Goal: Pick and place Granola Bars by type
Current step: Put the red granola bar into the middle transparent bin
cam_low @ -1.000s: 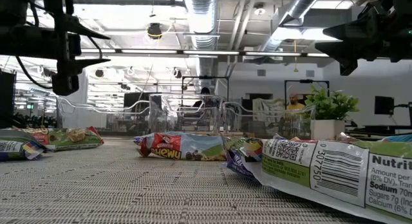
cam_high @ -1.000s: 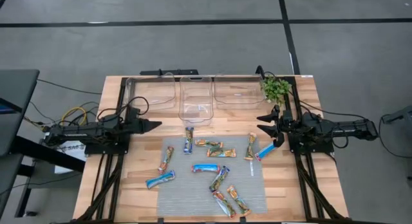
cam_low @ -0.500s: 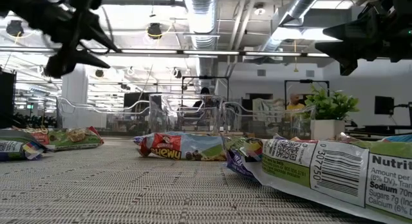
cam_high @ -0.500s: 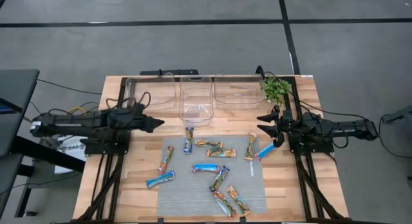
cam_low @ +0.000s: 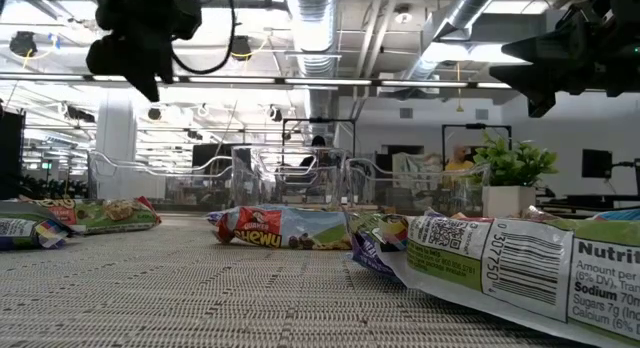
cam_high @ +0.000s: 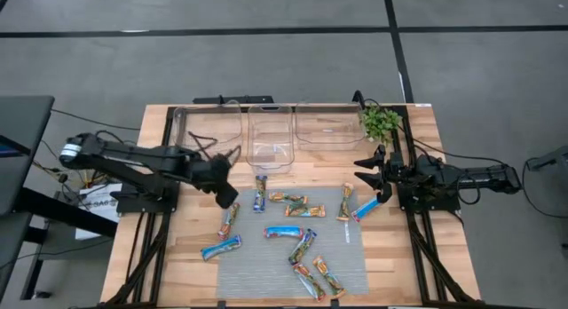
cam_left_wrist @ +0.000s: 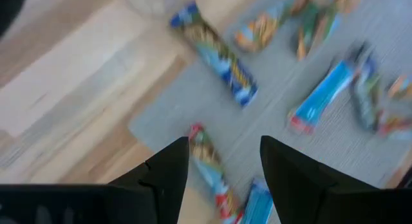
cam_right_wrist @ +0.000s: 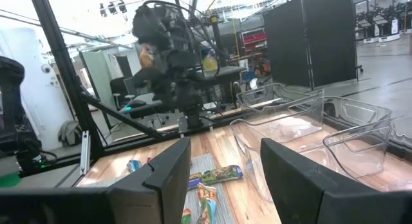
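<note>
The wooden tabletop (cam_high: 177, 256) has bare boards along its left side, open room beside the grey mat (cam_high: 355, 265) that covers its middle and near part. The left hand (cam_high: 228, 186) hangs over the mat's far left corner, its two fingers spread apart with nothing between them. A second ago it was over the wood in front of the left bin; it has since moved a little toward the near edge and its wrist has turned.

The Granola Bars (cam_high: 293, 229) lie scattered across the mat and the boards around it: a blue-ended one (cam_high: 259, 194) just beside the left hand, a multicoloured one (cam_high: 230, 218) and a blue one (cam_high: 221, 248) on the wood left of the mat, others clustered toward the mat's near edge. Along the far edge stand three clear bins (cam_high: 271, 136), with a small plant (cam_high: 381, 121) at their right end.

The right hand (cam_high: 371, 174) hovers by the mat's far right corner, unmoved from before, fingers parted and empty, a blue bar (cam_high: 366, 209) lying near it.

The left wrist view looks straight down between its fingers (cam_left_wrist: 164, 176) onto the bars (cam_left_wrist: 219, 56), blurred. The low view alone shows wrapper print, with one bar (cam_low: 275, 228) face-on, and the room behind. The right wrist view shows the left arm (cam_right_wrist: 170, 37) across the tabletop, raised clear of the bins (cam_right_wrist: 302, 134).
</note>
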You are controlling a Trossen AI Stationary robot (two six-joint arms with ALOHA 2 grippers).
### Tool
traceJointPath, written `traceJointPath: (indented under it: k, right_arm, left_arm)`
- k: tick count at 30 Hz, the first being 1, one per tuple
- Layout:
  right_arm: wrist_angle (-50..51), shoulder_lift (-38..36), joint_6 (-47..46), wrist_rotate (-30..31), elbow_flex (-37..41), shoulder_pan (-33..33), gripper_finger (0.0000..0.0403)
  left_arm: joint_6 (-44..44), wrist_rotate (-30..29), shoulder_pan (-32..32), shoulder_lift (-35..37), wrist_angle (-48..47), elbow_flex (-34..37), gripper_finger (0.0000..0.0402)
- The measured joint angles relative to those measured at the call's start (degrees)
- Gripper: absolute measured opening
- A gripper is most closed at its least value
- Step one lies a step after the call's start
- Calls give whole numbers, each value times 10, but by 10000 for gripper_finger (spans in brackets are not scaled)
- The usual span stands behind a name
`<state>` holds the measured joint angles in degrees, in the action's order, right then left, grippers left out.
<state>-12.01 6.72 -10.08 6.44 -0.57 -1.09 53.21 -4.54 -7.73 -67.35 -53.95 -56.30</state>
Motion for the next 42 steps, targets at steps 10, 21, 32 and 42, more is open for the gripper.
traceJointPath:
  k: [10, 21, 32, 42]
  right_arm:
    - [0, 0, 0, 0, 0, 0, 180]
    - [0, 0, 0, 0, 0, 0, 182]
    - [0, 0, 0, 0, 0, 0, 183]
    - [0, 0, 0, 0, 0, 0, 182]
  left_arm:
    - [17, 25, -51, -60, -9, -18, 185]
    - [144, 46, -52, -110, -68, -16, 185]
    - [156, 119, -65, -256, 31, -16, 185]
    - [156, 104, -67, -319, 40, -16, 185]
